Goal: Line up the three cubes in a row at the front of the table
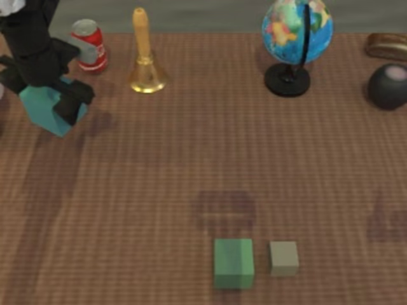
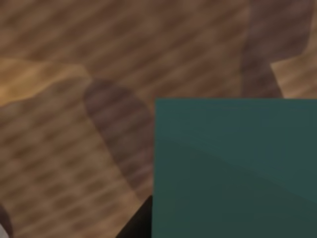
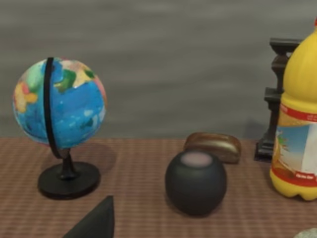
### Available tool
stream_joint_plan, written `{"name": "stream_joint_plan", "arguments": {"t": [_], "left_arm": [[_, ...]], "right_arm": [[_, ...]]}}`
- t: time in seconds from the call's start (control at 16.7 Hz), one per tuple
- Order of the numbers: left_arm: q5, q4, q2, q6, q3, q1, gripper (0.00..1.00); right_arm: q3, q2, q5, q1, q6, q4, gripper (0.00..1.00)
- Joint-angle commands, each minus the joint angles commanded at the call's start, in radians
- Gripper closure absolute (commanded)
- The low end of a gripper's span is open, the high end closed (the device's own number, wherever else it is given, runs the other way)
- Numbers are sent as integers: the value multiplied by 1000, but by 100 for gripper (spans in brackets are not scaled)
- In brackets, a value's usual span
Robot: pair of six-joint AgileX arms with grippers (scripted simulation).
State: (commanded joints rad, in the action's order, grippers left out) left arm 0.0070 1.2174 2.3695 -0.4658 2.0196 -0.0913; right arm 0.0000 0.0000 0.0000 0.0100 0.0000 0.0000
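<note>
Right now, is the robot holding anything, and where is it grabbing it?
The left gripper is around the large matte teal cube at its sides, at the table's back left. Whether it is lifted cannot be told.

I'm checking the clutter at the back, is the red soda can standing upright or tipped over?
Upright. In the top view the red soda can shows its round silver top end, standing on the table beside the brass bell.
</note>
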Motion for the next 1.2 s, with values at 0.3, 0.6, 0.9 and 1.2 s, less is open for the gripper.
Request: {"name": "stream_joint_plan", "arguments": {"t": [0.3, 0.6, 0.9, 1.2], "left_arm": [[-3, -25, -78, 156, -107, -99, 100], [-4, -80, -256, 568, -371, -307, 100], [-3, -153, -473, 1010, -673, -527, 100], [-8, -215, -625, 1208, -846, -652, 100]], "right_arm": [[0, 0, 0, 0, 0, 0, 0], [0, 0, 0, 0, 0, 0, 0], [0, 0, 0, 0, 0, 0, 0], [0, 0, 0, 0, 0, 0, 0]]}}
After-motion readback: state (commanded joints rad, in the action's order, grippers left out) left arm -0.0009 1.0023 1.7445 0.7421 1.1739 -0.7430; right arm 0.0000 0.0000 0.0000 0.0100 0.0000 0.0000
